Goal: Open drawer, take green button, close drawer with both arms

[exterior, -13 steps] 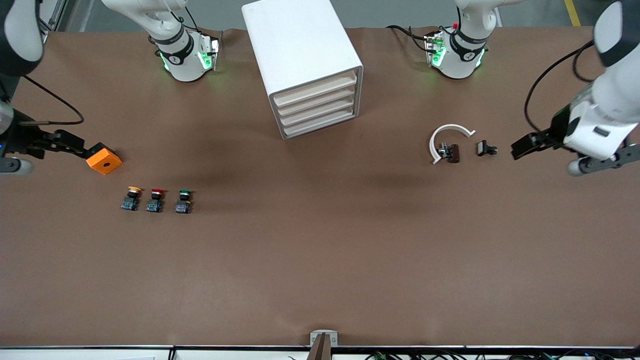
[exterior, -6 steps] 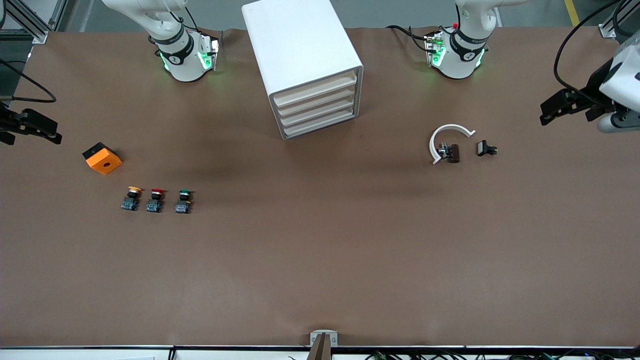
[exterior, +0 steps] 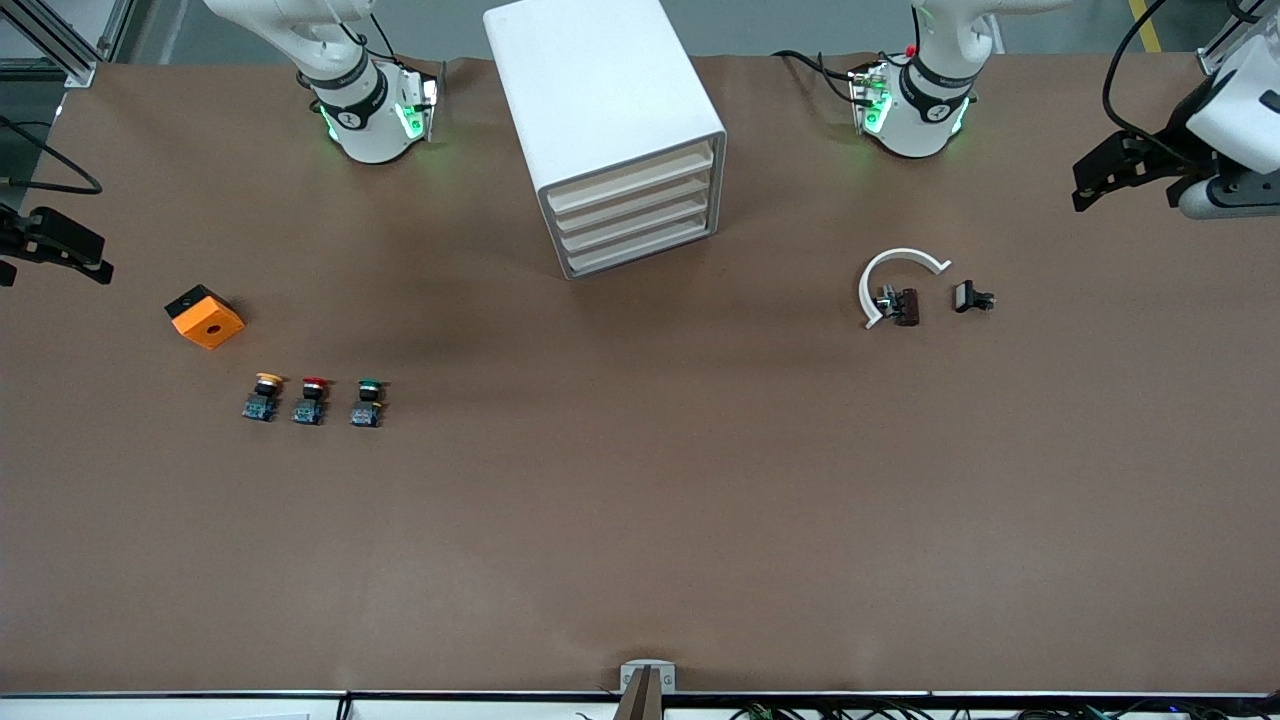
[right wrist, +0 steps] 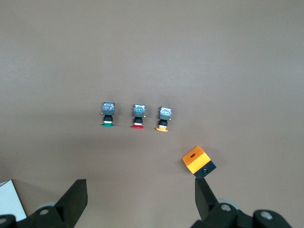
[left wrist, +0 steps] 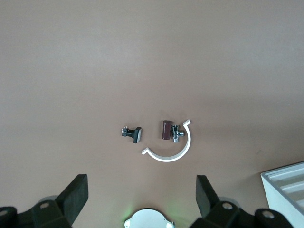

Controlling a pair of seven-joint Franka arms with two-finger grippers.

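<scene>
The white cabinet (exterior: 600,100) stands between the two arm bases, with all four cream drawers (exterior: 633,215) shut. The green-capped button (exterior: 368,400) stands on the table toward the right arm's end, beside a red-capped one (exterior: 310,398) and a yellow-capped one (exterior: 263,396). It also shows in the right wrist view (right wrist: 108,114). My right gripper (exterior: 90,262) is open and empty, high over the table edge near the orange box. My left gripper (exterior: 1088,188) is open and empty over the left arm's end. Both show wide jaws in the wrist views, the left (left wrist: 141,199) and the right (right wrist: 139,199).
An orange box (exterior: 205,317) lies near the buttons, farther from the front camera. A white ring piece (exterior: 893,272), a small brown part (exterior: 905,306) and a small black part (exterior: 972,297) lie toward the left arm's end. The cabinet's corner shows in the left wrist view (left wrist: 287,185).
Both grippers have lifted. The right one moved away from the orange box; the left one moved away from the small parts toward the robots' side.
</scene>
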